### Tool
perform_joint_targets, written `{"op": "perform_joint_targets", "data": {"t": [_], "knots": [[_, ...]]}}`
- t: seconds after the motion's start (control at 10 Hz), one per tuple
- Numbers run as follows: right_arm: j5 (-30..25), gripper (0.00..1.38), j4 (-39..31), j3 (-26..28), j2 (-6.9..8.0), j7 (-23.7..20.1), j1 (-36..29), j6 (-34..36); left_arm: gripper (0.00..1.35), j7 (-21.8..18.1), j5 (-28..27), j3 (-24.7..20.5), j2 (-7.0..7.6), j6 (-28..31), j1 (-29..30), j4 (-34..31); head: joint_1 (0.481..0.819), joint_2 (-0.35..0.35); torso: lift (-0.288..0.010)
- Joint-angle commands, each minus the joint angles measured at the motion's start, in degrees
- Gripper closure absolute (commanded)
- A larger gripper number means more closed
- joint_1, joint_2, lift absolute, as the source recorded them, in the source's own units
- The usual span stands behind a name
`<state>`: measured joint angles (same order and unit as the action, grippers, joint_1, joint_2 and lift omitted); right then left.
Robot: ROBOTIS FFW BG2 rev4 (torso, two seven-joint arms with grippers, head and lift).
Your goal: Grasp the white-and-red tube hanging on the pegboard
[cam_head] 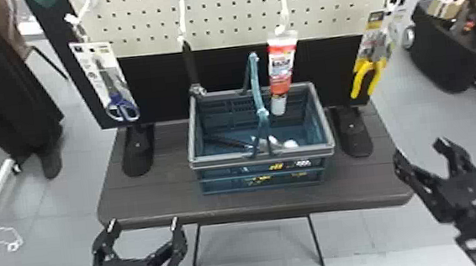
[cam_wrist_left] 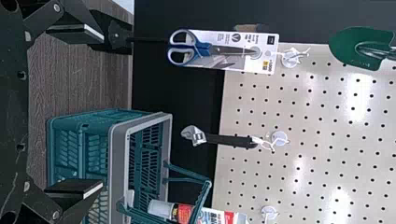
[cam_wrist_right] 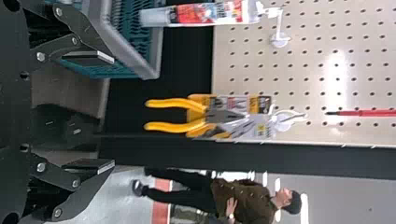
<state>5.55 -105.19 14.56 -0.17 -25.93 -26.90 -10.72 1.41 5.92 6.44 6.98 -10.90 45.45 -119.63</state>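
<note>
White-and-red tube (cam_head: 281,71) seen hanging from the pegboard (cam_head: 229,13)

Head view: four white hooks (cam_head: 283,1) are counted in a row, with one item hung from each: one pack of blue-handled scissors (cam_head: 120,107), one wrench (cam_head: 190,65), the single tube on the third hook from the left, and one pack of yellow-handled pliers (cam_head: 366,74). One basket (cam_head: 223,160) is set on the tabletop (cam_head: 160,204), with one dark-handled item (cam_head: 225,141) lying inside it. Two claws are counted. The left claw (cam_head: 144,224) is held at the near edge of the tabletop, fingers spread and nothing between them; from it, the tube is found farther forward, higher and to the right. The right claw (cam_head: 419,148) is also spread and unfilled, held beside the tabletop's right end; from it, the tube is found forward and to the left, well apart.

Left wrist view: two fingers of the left claw (cam_wrist_left: 102,112) are seen parted. One green trowel (cam_wrist_left: 362,48) is shown higher on the pegboard than the scissors, and the tube is partly crossed by the basket's handle (cam_wrist_left: 201,198).

Right wrist view: the fingers of the right claw (cam_wrist_right: 113,112) are seen parted, and the tube is untouched by them. One red tool (cam_wrist_right: 369,113) with a dark tip is shown above the pliers.
</note>
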Motion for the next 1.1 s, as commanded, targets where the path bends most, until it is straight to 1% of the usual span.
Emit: {"op": "perform_joint_targets", "data": {"t": [0.0, 0.1, 0.3, 0.6, 0.8, 0.9, 1.0], "knots": [[1.2, 0.48, -0.9, -2.1, -0.79, -0.4, 3.5, 3.3, 0.2, 0.0, 0.1, 0.0, 0.14, 0.0, -0.1, 0.0, 0.819, 0.008, -0.1], [3.3, 0.48, 0.2, -4.5, -2.81, -0.9, 6.2, 5.0, 0.2, 0.0, 0.1, -0.1, 0.14, -0.1, -0.1, 0.0, 0.819, 0.008, -0.1], [4.9, 0.48, 3.0, -8.7, -5.8, -1.9, 12.5, 7.6, 0.2, 0.0, 0.2, -0.1, 0.23, -0.1, -0.3, 0.0, 0.819, 0.008, -0.1], [8.5, 0.48, 7.8, -14.8, -9.32, -3.2, 19.9, 10.9, 0.2, 0.0, 0.3, -0.2, 0.32, -0.1, -0.4, 0.2, 0.819, 0.008, -0.1], [11.8, 0.48, 12.9, -19.8, -12.22, -4.0, 25.8, 12.3, 0.2, 0.0, 0.3, -0.1, 0.41, -0.2, -0.6, 0.2, 0.819, 0.008, -0.1], [13.1, 0.48, 14.4, -21.6, -13.36, -4.3, 28.2, 13.2, 0.2, 0.0, 0.3, -0.1, 0.49, -0.2, -0.8, 0.3, 0.819, 0.008, -0.1], [15.0, 0.48, 16.0, -23.2, -14.15, -4.6, 30.3, 13.8, 0.2, 0.0, 0.3, -0.1, 0.49, -0.2, -0.8, 0.3, 0.819, 0.008, -0.1]]}}
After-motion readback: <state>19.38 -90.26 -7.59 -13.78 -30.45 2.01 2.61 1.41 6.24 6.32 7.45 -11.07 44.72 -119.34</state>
